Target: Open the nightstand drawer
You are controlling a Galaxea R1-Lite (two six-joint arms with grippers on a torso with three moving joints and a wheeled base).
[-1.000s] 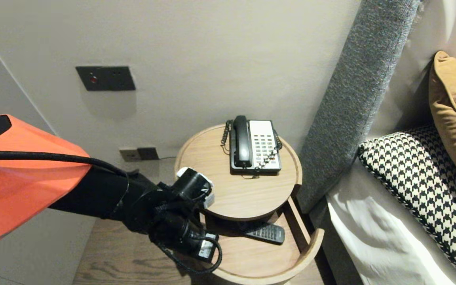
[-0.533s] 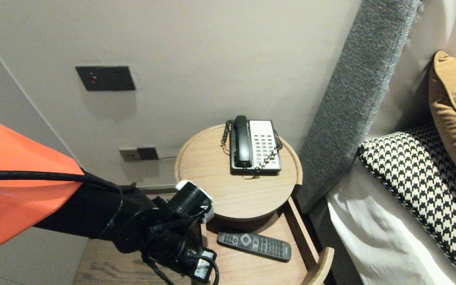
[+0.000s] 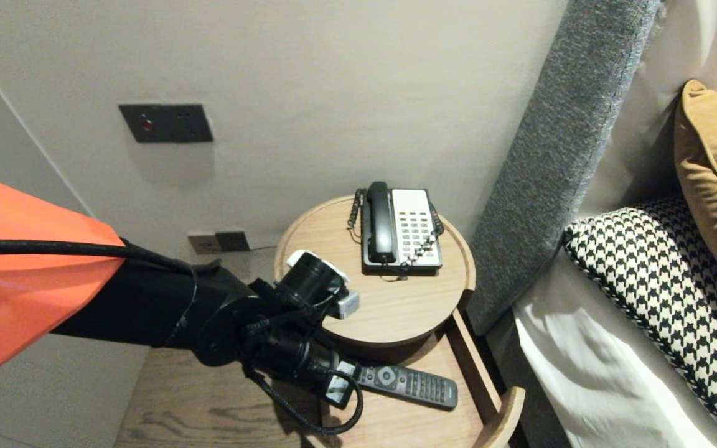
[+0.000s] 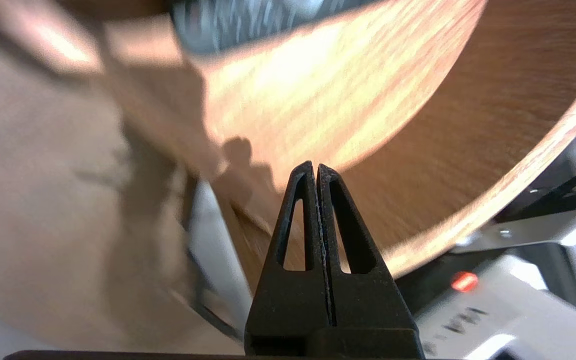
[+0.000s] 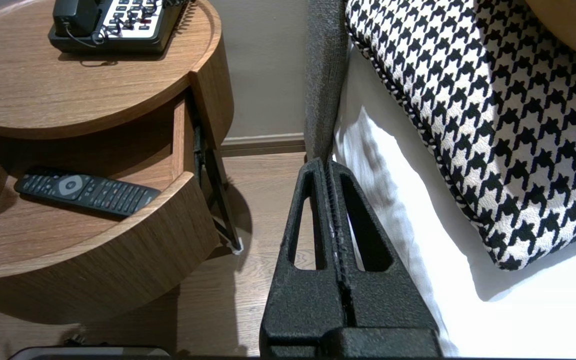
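Observation:
A round wooden nightstand (image 3: 383,305) has its drawer (image 3: 501,410) pulled out, and a black remote (image 3: 405,386) lies flat inside it. My left arm's wrist (image 3: 309,289) hangs over the drawer's left side, just beside the remote's left end, which it partly covers. The left gripper (image 4: 315,165) is shut with nothing between its fingers, above the drawer's wooden floor and curved front rim (image 4: 518,175). The right gripper (image 5: 329,162) is shut and empty. It is parked in the air, pointing toward the gap between the drawer (image 5: 93,260) and the bed.
A black and white desk phone (image 3: 401,229) stands on the nightstand top. A grey headboard (image 3: 557,155), a houndstooth pillow (image 3: 663,286) and a mustard pillow (image 3: 716,174) fill the right. Wall sockets (image 3: 218,241) and a dark switch panel (image 3: 165,122) are on the wall.
The drawer slid further out, uncovering the whole remote. My left arm dipped with it, then rose and swung right toward the nightstand's edge. The right arm kept still.

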